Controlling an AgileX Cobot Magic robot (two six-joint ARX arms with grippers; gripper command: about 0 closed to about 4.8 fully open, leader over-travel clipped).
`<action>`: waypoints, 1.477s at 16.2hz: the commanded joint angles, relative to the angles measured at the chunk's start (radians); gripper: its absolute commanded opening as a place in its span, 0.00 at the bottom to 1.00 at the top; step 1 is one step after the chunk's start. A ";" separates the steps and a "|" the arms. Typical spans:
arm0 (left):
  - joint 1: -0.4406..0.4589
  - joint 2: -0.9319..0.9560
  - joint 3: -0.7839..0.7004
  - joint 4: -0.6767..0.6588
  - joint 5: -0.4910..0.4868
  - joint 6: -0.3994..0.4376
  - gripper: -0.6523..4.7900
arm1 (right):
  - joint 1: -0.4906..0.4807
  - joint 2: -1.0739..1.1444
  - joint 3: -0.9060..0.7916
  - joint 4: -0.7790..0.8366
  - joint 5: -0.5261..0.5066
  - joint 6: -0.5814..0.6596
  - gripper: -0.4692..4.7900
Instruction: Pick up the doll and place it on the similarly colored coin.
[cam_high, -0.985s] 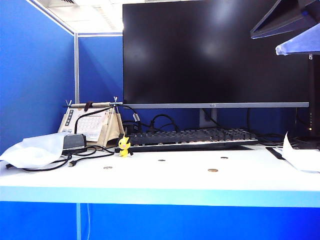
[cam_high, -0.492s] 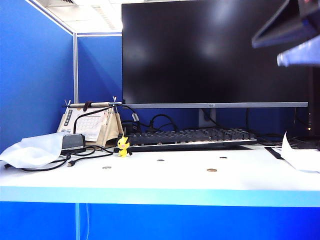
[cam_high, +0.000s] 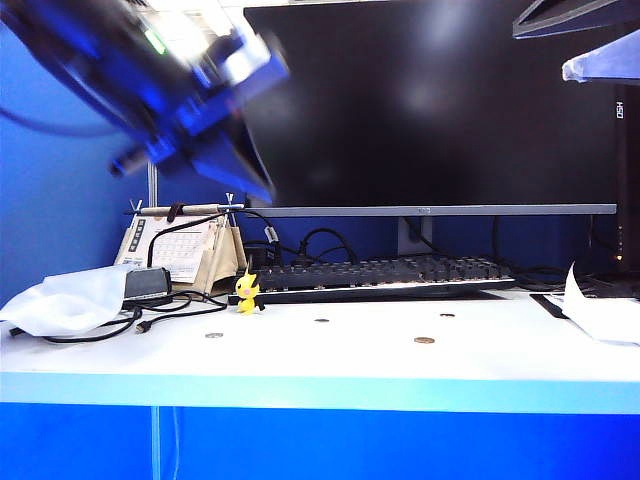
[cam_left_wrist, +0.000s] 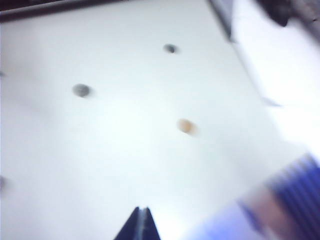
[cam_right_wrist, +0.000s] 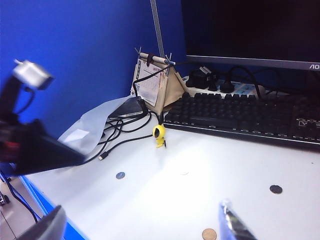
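Writing unreadable; left end effector pressed together above table, right end effector spread apart.

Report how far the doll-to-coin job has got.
Done: nothing; the doll stands by the keyboard, apart from the brassy coin. In hand: nothing held; the left gripper is shut and empty above the table, and the right gripper is open. Left: grasp the doll, carry it, set it on the coin.

Yellow doll, brassy coin — white table, blue partition.
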 joint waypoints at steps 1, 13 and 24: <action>-0.150 0.080 0.002 0.346 -0.832 0.054 0.11 | -0.001 -0.001 0.005 0.012 0.000 0.003 0.83; -0.234 0.628 0.313 0.772 -1.081 0.156 0.21 | 0.000 0.006 0.005 0.010 0.052 -0.022 0.83; -0.218 0.717 0.486 0.669 -1.158 0.070 0.27 | 0.000 0.006 0.005 -0.011 0.053 -0.011 0.83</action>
